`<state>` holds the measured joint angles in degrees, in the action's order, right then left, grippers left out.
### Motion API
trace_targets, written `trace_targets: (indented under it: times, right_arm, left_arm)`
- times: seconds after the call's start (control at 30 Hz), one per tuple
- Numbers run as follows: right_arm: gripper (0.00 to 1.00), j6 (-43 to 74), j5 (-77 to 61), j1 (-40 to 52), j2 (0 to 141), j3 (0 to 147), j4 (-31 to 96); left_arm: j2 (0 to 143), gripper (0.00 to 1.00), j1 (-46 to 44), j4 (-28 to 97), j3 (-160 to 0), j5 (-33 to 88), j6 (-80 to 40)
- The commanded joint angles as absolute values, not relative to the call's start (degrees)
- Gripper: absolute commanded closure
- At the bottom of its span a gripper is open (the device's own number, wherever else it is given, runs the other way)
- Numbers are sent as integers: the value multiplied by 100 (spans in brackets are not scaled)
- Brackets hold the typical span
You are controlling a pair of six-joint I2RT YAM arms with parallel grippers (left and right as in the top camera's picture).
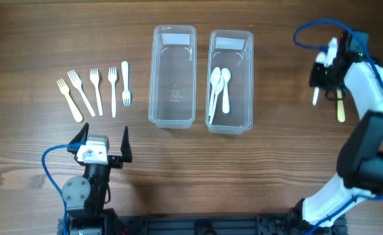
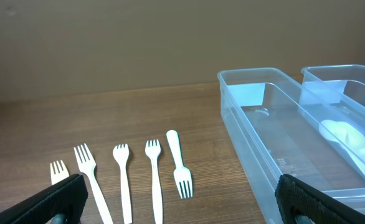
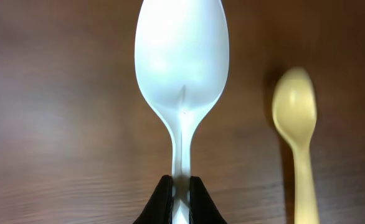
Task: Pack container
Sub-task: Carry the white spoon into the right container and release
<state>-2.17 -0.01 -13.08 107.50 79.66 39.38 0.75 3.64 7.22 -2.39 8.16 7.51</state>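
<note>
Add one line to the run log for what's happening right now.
right gripper: shut on white spoon | left gripper: open, holding nothing | right container: two spoons inside | left container: empty | five forks, yellow spoon: on table

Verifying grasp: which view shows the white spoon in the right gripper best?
Right wrist: the white spoon fills the frame, its handle pinched by the right gripper. Overhead shows only a thin white sliver of it. Left wrist doesn't show it.
</note>
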Motion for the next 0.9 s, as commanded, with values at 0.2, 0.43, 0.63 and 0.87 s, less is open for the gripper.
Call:
trace_targets:
  times: [0.2,0.43,0.63,0.87]
  right_arm:
    - [96,-80,-248,307,9564,8455,4010]
    - [96,165,-303,1356,9537,8447,4160]
    - [96,204,-307,1693,9797,8396,4141]
    - [94,360,-353,1861,10506,8385,4156]
  left_arm:
    - [38,0,327,701,-191,788,878]
    - [38,0,327,701,-191,788,878]
    - [38,0,327,703,-191,788,878]
    - [38,0,327,701,-191,788,878]
